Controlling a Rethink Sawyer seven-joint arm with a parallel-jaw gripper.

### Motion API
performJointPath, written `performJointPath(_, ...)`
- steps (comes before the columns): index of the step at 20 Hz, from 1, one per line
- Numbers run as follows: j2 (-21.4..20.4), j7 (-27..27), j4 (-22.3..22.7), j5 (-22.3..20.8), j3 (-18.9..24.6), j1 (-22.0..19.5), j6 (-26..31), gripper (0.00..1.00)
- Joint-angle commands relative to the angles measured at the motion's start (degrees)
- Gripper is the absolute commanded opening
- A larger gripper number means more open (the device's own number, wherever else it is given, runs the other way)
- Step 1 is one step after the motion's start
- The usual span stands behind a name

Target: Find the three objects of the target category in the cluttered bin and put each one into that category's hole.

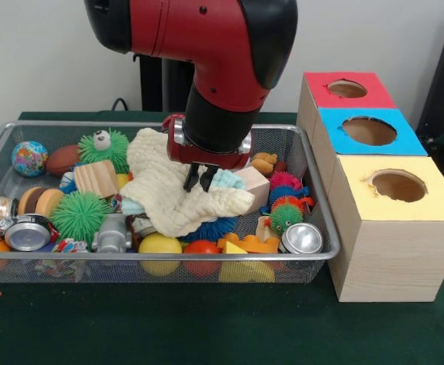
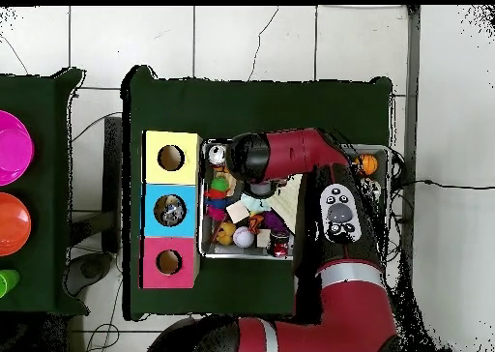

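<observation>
A wire mesh bin holds mixed clutter. A large cream cloth lies draped over the middle of the pile. A small light blue cloth sits at its right edge. My gripper reaches down from the red arm onto the cream cloth, its dark fingers close together with a fold of cloth between them. Right of the bin stand three wooden boxes with round holes, topped red, blue and yellow. In the overhead view the arm covers the gripper.
Around the cloth lie green spiky balls, a globe ball, a wooden block, metal cans, and yellow and red balls. From above, the boxes line the bin's left side.
</observation>
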Motion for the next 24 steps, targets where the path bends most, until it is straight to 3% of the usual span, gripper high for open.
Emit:
performJointPath(1,0.54,-8.25,0.72,-5.17,1.23,-0.22,0.45,0.0)
performJointPath(5,-16.81,-22.24,12.94,-0.29,5.9,-7.37,1.61,0.0)
performJointPath(8,-24.0,-29.29,13.66,-0.79,6.77,-9.6,7.08,0.0)
performJointPath(11,-28.4,-32.8,12.66,-1.15,8.06,-11.29,12.17,0.0)
performJointPath(15,-30.43,-35.63,10.79,-1.73,9.38,-12.72,15.56,0.0)
performJointPath(24,-26.22,-31.97,6.06,-9.27,7.39,-9.43,15.71,0.0)
